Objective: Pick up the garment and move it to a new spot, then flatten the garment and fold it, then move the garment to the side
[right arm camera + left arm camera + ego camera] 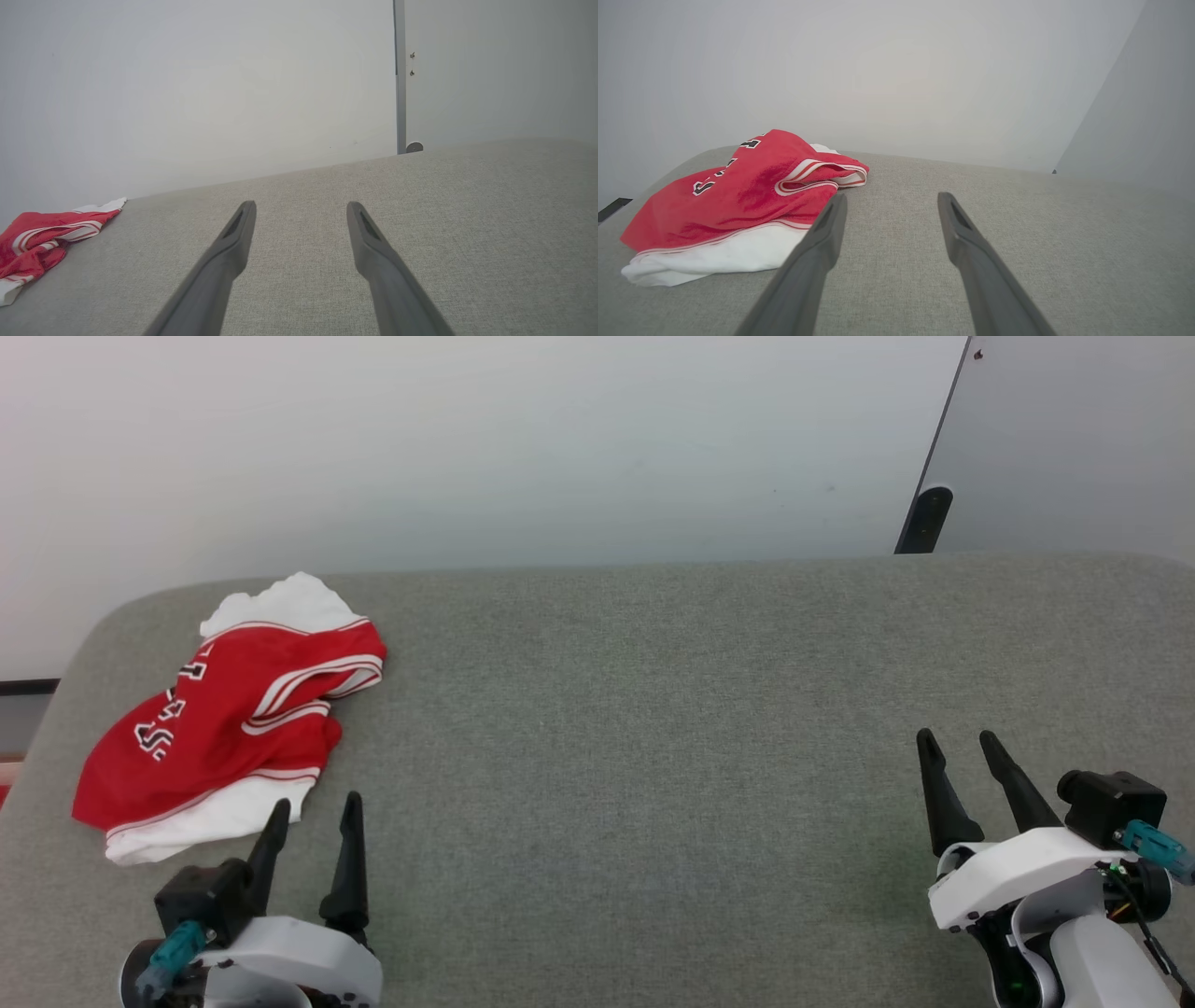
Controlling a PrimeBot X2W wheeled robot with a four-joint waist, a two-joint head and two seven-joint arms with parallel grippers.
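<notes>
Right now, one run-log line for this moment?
shirt: crumpled, untouched | left end effector: open, empty, near shirt | right end effector: open, empty

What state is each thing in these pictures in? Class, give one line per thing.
Shirt: crumpled in a heap, not folded, lying on the grey padded surface, held by nothing.
Left gripper: open, empty, fingertips close to the shirt's near edge.
Right gripper: open, empty, well apart from the shirt.
</notes>
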